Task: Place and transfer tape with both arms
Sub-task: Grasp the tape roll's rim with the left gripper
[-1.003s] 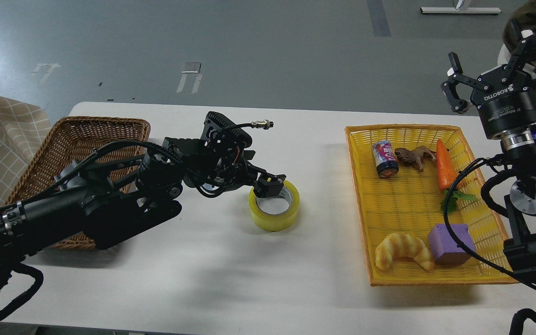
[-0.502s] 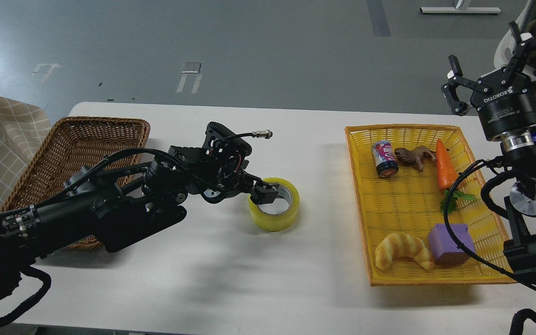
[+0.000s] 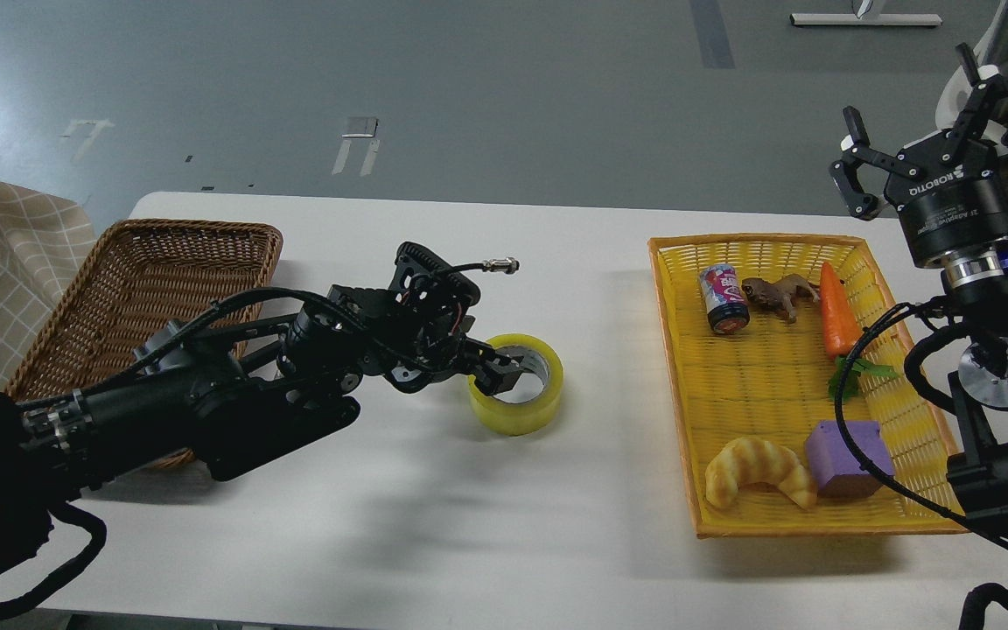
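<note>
The tape (image 3: 517,411), a yellow translucent roll with a grey-white core, lies flat in the middle of the white table (image 3: 434,525). My left gripper (image 3: 497,372) reaches in from the left and is low over the roll's left wall. One finger dips into the core; the other, outside the wall, is mostly hidden by the hand. The jaws look open astride the wall. My right gripper (image 3: 928,114) is open and empty, held high at the far right, above the far corner of the yellow basket (image 3: 675,367).
A brown wicker basket (image 3: 145,262) stands at the left, partly under my left arm. The yellow basket holds a can (image 3: 723,297), a toy animal (image 3: 775,295), a carrot (image 3: 836,306), a croissant (image 3: 758,468) and a purple block (image 3: 850,455).
My left arm has lowered, so its finger now sits deeper in the tape's core. The tape has stayed in place. The right gripper has barely moved.
</note>
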Robot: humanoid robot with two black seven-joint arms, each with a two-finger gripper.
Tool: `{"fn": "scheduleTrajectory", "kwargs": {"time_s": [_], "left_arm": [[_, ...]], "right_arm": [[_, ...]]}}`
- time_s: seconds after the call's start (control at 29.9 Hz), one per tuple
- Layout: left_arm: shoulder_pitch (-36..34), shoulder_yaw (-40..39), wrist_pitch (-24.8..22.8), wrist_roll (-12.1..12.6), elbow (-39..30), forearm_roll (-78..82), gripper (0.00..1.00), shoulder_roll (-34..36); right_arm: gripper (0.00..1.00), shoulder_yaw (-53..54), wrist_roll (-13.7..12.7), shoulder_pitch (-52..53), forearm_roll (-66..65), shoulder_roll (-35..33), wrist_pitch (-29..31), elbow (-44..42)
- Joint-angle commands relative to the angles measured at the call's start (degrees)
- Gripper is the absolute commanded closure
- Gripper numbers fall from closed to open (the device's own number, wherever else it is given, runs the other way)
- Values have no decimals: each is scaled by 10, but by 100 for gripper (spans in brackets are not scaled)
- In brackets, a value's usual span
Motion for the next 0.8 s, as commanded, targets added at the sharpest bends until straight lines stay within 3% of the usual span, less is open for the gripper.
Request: {"fn": "scheduleTrajectory", "kwargs": {"time_s": [0.0,0.07,0.1,0.23,0.33,0.57,0.77], "left_arm": [[0,4,0,1,1,0,20,-2],[0,4,0,5,3,0,26,-8],[0,5,0,7,5,0,39,-10],[-3,12,0,13,20,0,63,-15],[-4,13,0,9,32,0,100,-22],[-7,13,0,-13,37,40,100,-22],[-11,9,0,-15,28,61,100,-12]], "right_arm": [[0,0,0,-1,0,1,0,1],[0,0,0,-1,0,0,0,1],[0,0,0,-1,0,0,0,1],[0,0,0,-1,0,0,0,1],[0,0,0,-1,0,0,0,1],[0,0,0,-1,0,1,0,1],[0,2,0,-1,0,2,0,2]]}}
